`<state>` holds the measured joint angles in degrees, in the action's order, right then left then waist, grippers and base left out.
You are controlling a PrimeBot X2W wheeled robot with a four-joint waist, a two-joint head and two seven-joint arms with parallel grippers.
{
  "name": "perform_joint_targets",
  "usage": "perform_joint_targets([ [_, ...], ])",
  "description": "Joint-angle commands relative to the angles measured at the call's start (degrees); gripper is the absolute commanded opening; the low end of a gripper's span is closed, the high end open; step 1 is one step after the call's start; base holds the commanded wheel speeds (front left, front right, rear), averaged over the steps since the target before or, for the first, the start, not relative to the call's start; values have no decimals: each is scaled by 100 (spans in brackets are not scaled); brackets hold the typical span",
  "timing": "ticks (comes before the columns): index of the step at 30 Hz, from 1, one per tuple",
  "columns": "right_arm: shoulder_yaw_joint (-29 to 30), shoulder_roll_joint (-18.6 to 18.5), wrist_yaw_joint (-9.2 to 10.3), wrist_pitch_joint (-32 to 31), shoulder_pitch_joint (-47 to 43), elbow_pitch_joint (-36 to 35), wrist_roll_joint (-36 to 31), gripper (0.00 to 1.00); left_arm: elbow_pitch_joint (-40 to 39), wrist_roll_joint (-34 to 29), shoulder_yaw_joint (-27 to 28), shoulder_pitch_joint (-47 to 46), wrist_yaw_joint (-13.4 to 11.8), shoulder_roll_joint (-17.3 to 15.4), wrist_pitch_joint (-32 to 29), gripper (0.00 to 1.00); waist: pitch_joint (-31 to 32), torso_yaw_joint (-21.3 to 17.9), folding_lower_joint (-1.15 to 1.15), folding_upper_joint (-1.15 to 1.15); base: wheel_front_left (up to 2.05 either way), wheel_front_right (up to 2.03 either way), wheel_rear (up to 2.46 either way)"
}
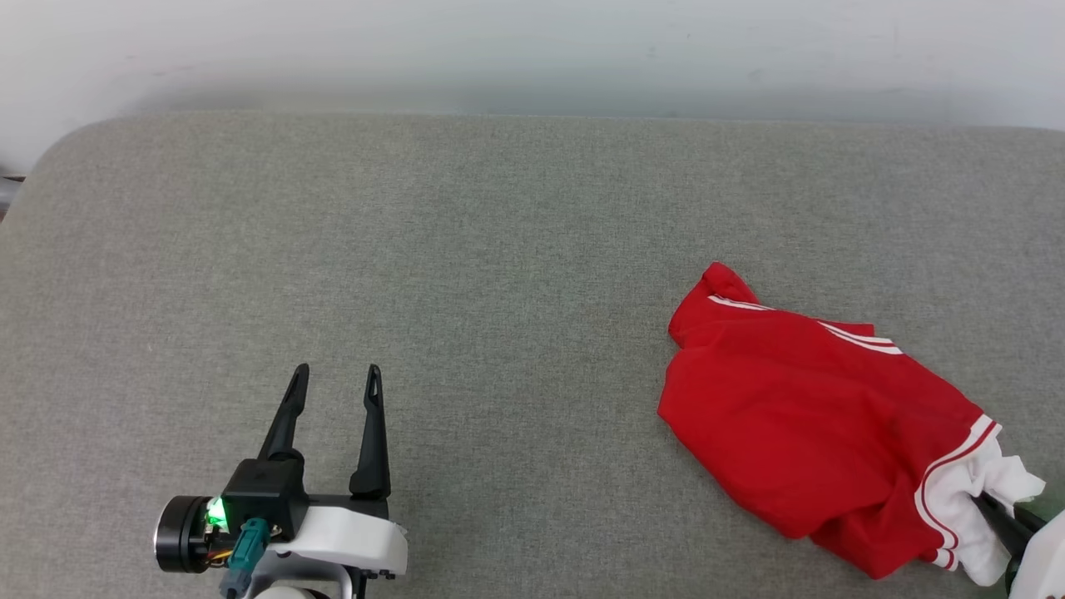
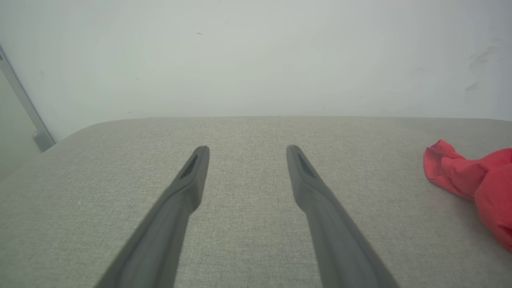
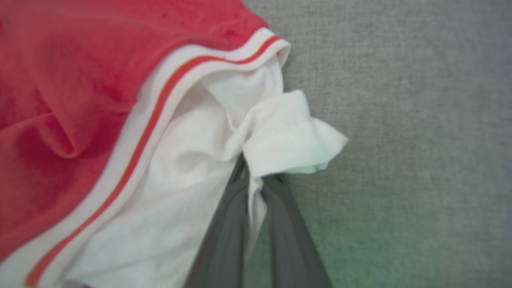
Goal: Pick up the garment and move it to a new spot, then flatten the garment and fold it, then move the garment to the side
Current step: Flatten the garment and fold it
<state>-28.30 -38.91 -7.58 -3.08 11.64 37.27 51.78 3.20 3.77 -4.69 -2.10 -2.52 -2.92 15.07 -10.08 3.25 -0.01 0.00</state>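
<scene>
The garment [image 1: 815,416], a red T-shirt with white sleeves and striped trim, lies crumpled on the right side of the grey surface. My right gripper [image 1: 990,503] at the lower right corner is shut on its white sleeve. In the right wrist view the two dark fingers pinch a fold of white sleeve cloth [image 3: 280,136], with the gripper [image 3: 254,180] half covered by it and the red body [image 3: 60,100] to the left. My left gripper [image 1: 337,374] stands open at the lower left, far from the shirt. Its fingers [image 2: 192,176] are spread over bare fabric, with a red bunch of the garment [image 2: 472,180] at the right edge.
The grey fabric surface [image 1: 466,274] spans the whole view, with a rounded far-left corner and a pale wall [image 1: 532,50] behind its back edge. A grey vertical strip [image 2: 28,116] runs along the wall at the left in the left wrist view.
</scene>
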Motion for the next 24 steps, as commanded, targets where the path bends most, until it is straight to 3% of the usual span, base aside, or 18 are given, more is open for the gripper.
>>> perform_joint_targets([
  [1,-115,246,16,-56,-484,259,-84,13,9,5,28,-46,6,6,15,100,17,4,1,0,0,0,0],
  [3,77,227,16,202,-351,200,-199,100,23,7,43,-10,-13,7,15,100,69,-4,1,0,0,0,0],
  [10,1061,150,12,1143,-37,-498,-724,100,38,-23,68,183,-13,5,15,100,326,-16,1,0,0,0,0],
  [14,1838,224,12,1320,-75,-1156,-1244,100,0,-39,70,235,-25,6,15,100,425,0,1,0,0,0,0],
  [19,2766,678,12,1046,-150,-2293,-1976,100,-19,-43,66,285,-16,6,15,100,469,53,1,0,0,0,0],
  [24,3141,1130,12,329,-127,-3559,-2497,100,-39,-47,55,277,-15,5,15,100,454,116,1,0,0,0,0],
])
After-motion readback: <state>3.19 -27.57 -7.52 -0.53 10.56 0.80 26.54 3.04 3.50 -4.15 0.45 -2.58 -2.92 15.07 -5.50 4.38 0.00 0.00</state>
